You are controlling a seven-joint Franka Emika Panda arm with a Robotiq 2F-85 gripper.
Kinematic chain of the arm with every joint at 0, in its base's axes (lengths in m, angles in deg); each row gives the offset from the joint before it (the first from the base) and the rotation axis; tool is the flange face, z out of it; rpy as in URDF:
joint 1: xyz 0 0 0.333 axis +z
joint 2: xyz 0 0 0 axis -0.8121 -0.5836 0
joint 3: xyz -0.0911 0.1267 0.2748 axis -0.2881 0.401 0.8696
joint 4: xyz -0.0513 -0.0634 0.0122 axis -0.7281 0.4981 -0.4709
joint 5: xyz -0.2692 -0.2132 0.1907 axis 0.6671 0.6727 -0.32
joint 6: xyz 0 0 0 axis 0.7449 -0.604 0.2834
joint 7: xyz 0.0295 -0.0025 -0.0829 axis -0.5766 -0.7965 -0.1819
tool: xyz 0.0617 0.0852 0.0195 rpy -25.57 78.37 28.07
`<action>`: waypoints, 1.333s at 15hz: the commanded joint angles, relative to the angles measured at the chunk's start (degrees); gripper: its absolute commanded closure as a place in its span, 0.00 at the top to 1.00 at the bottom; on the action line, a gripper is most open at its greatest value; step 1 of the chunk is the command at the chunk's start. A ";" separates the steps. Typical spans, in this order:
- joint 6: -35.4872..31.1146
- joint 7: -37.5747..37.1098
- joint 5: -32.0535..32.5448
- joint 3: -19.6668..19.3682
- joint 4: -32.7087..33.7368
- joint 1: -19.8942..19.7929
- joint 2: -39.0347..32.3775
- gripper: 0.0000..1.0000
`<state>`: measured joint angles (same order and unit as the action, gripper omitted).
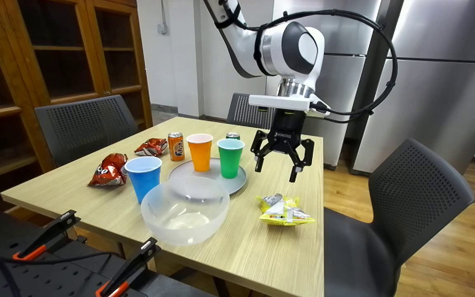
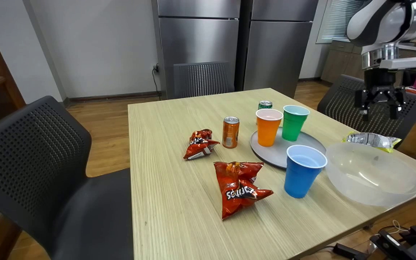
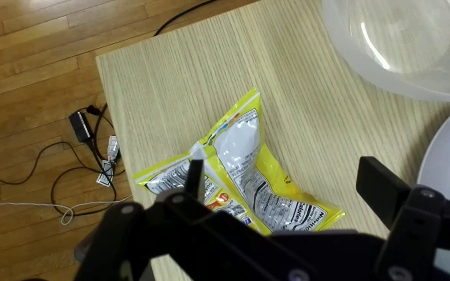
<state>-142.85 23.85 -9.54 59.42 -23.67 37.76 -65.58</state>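
The gripper hangs right of centre in an exterior view, its fingers spread wide and holding nothing, with the yellow snack bag beneath and apart from it on the table. In the wrist view the bag lies mid-frame, nearer the fingertip at frame left; its crimped edge slants from centre left to upper centre, its lower part hidden.
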 commanded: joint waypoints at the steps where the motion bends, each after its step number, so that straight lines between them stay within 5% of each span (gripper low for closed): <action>1: 4.29 -3.37 1.02 0.21 5.57 -0.57 -4.12 1.00; 12: 12.93 -7.09 3.62 -0.36 17.84 0.05 -13.11 1.00; 20: 11.72 -5.76 2.99 0.60 16.49 -0.67 -12.16 1.00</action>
<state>-131.35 18.45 -7.20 59.10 -7.49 37.87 -77.70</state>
